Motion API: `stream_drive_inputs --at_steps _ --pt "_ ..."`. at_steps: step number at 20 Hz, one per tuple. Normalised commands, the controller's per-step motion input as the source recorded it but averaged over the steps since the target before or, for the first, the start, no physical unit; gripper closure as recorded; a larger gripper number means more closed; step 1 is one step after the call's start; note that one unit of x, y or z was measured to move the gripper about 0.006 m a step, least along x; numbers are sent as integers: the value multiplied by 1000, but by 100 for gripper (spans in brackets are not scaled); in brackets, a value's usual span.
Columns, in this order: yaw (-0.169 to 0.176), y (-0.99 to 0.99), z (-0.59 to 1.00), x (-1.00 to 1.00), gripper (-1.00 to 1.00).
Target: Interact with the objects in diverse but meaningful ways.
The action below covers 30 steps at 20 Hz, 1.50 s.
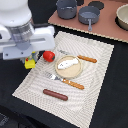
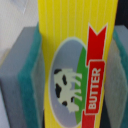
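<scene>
Dark worktop [image 1: 112,100] carries a pale striped cloth [image 1: 95,65], and at the cloth's edge on the exterior view's left the pincer [image 1: 30,61] hangs low, clenched on the yellow butter box [image 2: 75,65]. The wrist view shows the grip plainly: green-faced grey pads [image 2: 27,80] press flat against both long sides of the box, with the printed cow and the word BUTTER facing the camera between them. From the exterior view only a yellow corner [image 1: 31,63] of the box peeps out under the arm, so whether it is lifted or resting on the cloth I cannot tell. The box looks like a light, hollow toy with smooth, glossy faces; I judge it stiff enough to take a firm squeeze but slippery, so broad contact across the flat sides suits it better than holding by the corners. Just beside the pincer sits the red tomato [image 1: 48,56], round and likely to roll if nudged. A little farther out lies the tan plate [image 1: 62,72] bearing the flat white fish [image 1: 68,63], flanked by a wooden-handled fork [image 1: 66,81] and knife [image 1: 83,58]. Nearer the cloth's front edge rests the brown sausage [image 1: 55,94]. Well apart, on a raised pinkish board [image 1: 107,29], stand the grey long-handled saucepan [image 1: 89,16] and a second grey pot [image 1: 66,8].
</scene>
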Motion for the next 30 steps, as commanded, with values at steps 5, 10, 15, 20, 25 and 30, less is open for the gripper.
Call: stream_drive_inputs --at_steps 5,10,15,20,25,30 --pt "-18 -430 -54 605 100" --pt "-18 -422 -149 458 100" --pt "-2 -529 -319 130 100" --pt "0 -522 -339 0 100" --pt "0 -163 -45 113 -100" --pt "1 -15 909 190 -100"
